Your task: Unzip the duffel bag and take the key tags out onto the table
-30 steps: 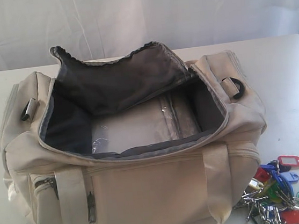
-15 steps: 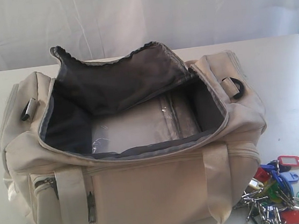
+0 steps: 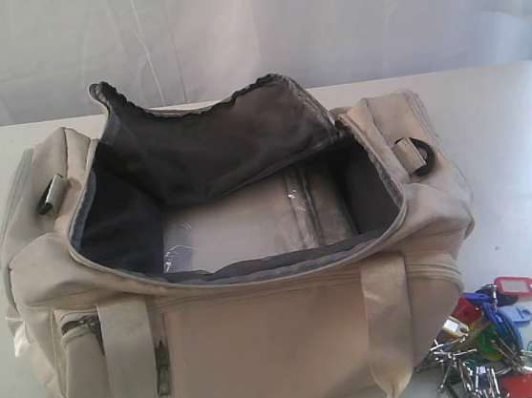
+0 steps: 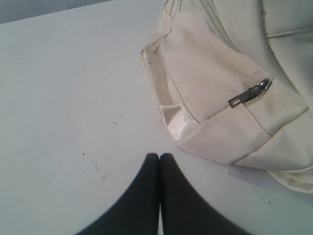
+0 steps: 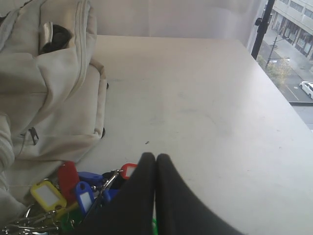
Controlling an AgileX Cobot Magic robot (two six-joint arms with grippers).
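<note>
Across the middle of the table (image 3: 514, 142), set well forward of its back edge in the exterior view, the duffel bag (image 3: 263, 343) is seen sitting upright with the main zipper fully undone. The top flap (image 3: 211, 138) is folded back toward the back edge, so the dark grey lining is pretty much all exposed. A clear plastic sheet (image 3: 236, 233) can be made out lying on the bag's floor. A black D-ring (image 3: 421, 154) is seen on the bag's right end.

The key tags (image 3: 498, 341) are found outside the bag, lying on the table just beside its right end and short of the table's right edge. Red, blue, green and yellow tags are bunched together on metal rings.

The left end effector (image 4: 159, 160) is shown with its two dark fingers pressed together and nothing pinched. It's held over bare table near a side pocket of the bag, and the pocket's zipper pull (image 4: 248, 94) is seen pulled shut.

The right end effector (image 5: 155, 160) is pressed together too, with nothing gripped between the fingers. It's held right by the key tags, which are partly hidden behind it. Whether they're actually touched can't be told from the wrist view.
</note>
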